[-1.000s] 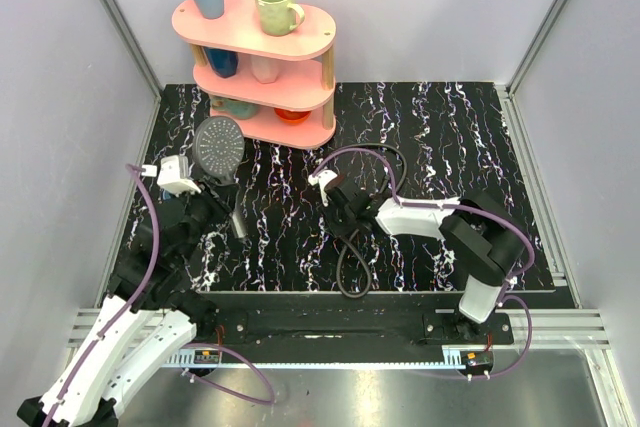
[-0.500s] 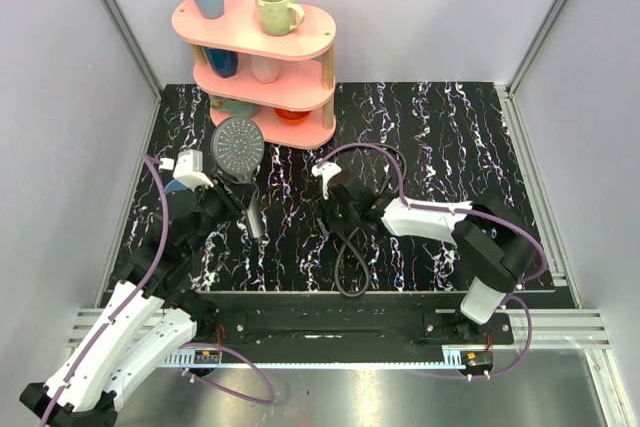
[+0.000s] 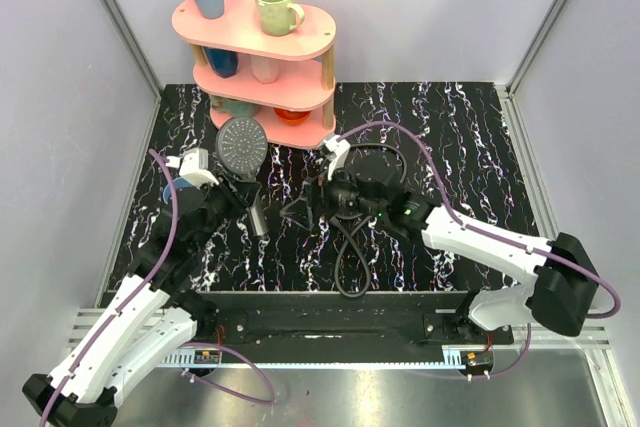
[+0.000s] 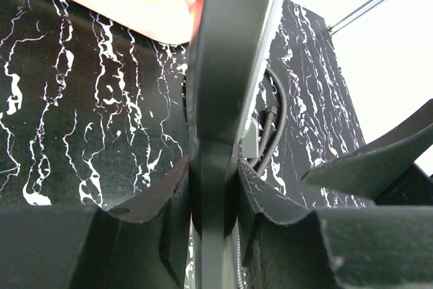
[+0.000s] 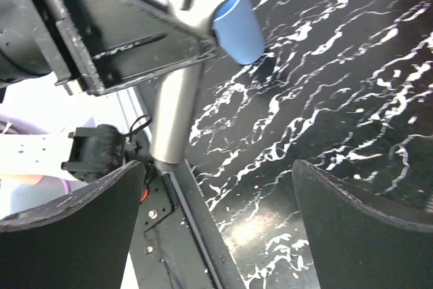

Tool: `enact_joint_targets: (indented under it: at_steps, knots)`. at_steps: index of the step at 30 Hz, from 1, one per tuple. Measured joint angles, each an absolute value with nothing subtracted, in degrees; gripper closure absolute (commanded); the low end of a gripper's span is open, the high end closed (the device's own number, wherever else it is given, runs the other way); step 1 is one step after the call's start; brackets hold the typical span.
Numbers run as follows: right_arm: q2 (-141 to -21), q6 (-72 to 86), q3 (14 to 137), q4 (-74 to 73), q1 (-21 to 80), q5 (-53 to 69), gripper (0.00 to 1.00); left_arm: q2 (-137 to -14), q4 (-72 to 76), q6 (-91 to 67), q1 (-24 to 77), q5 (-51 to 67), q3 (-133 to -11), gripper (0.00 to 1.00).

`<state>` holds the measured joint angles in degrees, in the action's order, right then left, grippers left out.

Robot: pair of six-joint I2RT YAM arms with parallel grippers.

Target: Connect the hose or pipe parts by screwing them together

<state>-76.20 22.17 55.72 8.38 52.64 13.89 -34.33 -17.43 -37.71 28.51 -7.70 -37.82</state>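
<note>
Left arm (image 3: 135, 312) reaches forward, jaws clamped; right arm (image 3: 480, 238) stretches leftward, jaws wide apart.

L tool (image 4: 213, 197) clamps shower head (image 4: 230, 52); hose (image 4: 279, 109) lies behind.

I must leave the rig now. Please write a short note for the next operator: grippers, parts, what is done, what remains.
Left gripper: shut on the shower head handle, head held up, face upward.
Right gripper: open, empty, facing the handle's bare threaded end.
Hose: loose on the table by the right arm, not joined.
Done: shower head picked up.
Left: grasp the hose end, bring it to the handle, screw on.
</note>
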Motion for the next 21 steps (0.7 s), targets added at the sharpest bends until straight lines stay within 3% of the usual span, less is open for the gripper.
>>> enact_joint_targets:
  at_steps: [6, 13, 21]
  knots:
    - [-82.5, 23.4, 59.9, 9.0, 57.5, 14.5, 0.03, -34.6, -16.0, -38.4, 28.5, -7.6, -37.8, 1.00]
    - [-90.4, 23.9, 64.9, 8.8, 60.4, 12.8, 0.21, -34.1, -15.8, -39.6, 28.5, -7.6, -37.8, 1.00]
    - [-94.5, 23.6, 68.8, 8.3, 62.0, 9.5, 0.85, -33.6, -16.3, -40.4, 28.1, -8.3, -37.8, 1.00]
